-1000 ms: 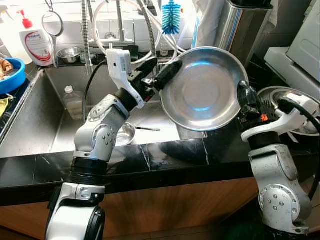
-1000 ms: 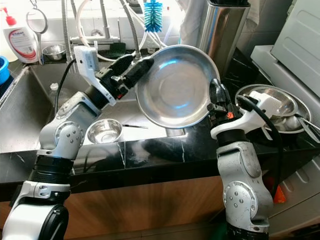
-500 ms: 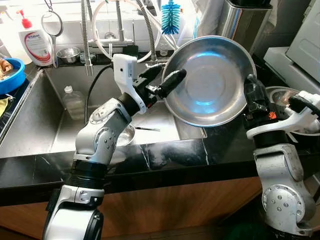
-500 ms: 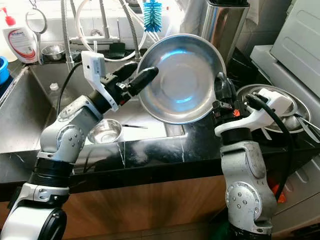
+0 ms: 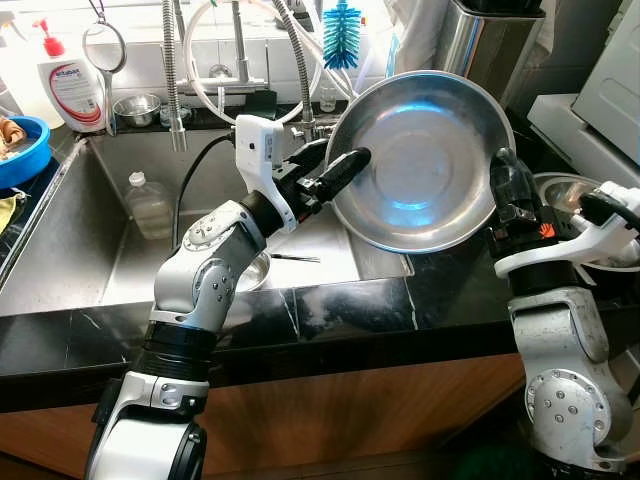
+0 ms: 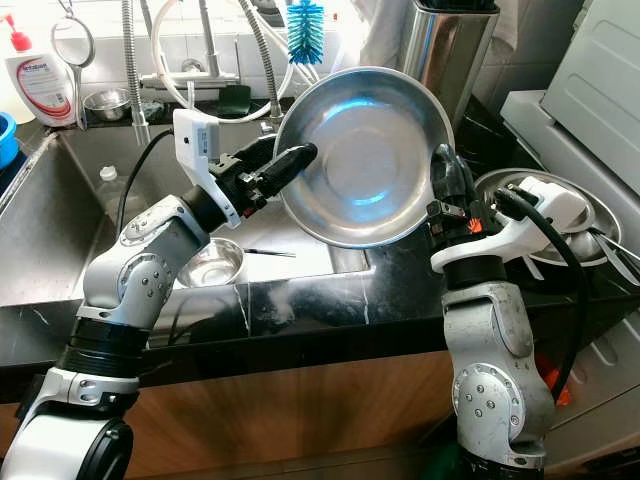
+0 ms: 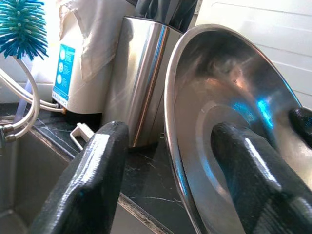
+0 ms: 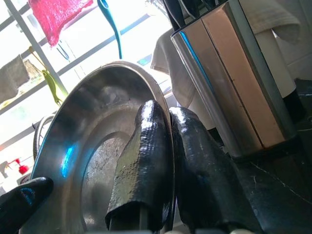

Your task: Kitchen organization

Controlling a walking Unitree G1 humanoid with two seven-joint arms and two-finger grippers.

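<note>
Pan [image 5: 425, 160]: large, round, stainless steel, held up on edge above the black counter [image 5: 340, 305] at the right end of the sink [image 5: 90, 240], its hollow turned toward the robot.

Right gripper [image 5: 505, 185]: pinches the pan's right rim, one black finger inside the hollow and one behind it; in the right wrist view the two fingers [image 8: 146, 161] lie nearly together with the rim between them.

Left gripper [image 5: 335, 170]: at the pan's left rim, fingers spread wide. In the left wrist view one finger [image 7: 248, 175] lies across the pan's hollow and the other [image 7: 83, 185] stands clear on the outer side of the rim; whether either one touches the steel cannot be told.

Small bowl [image 6: 210, 262]: steel, in the sink below the left arm.

Bottle [image 5: 145, 205]: clear plastic, standing in the sink basin.

Brush [image 5: 341, 35]: blue bristles, hanging bristles-down behind the sink.

Soap [image 5: 72, 85]: white pump bottle with red top, back left corner.

Canister [image 6: 445, 55]: tall, steel, behind the pan.

Steel dishes [image 6: 560, 210]: stacked on the counter just right of the right arm.
</note>
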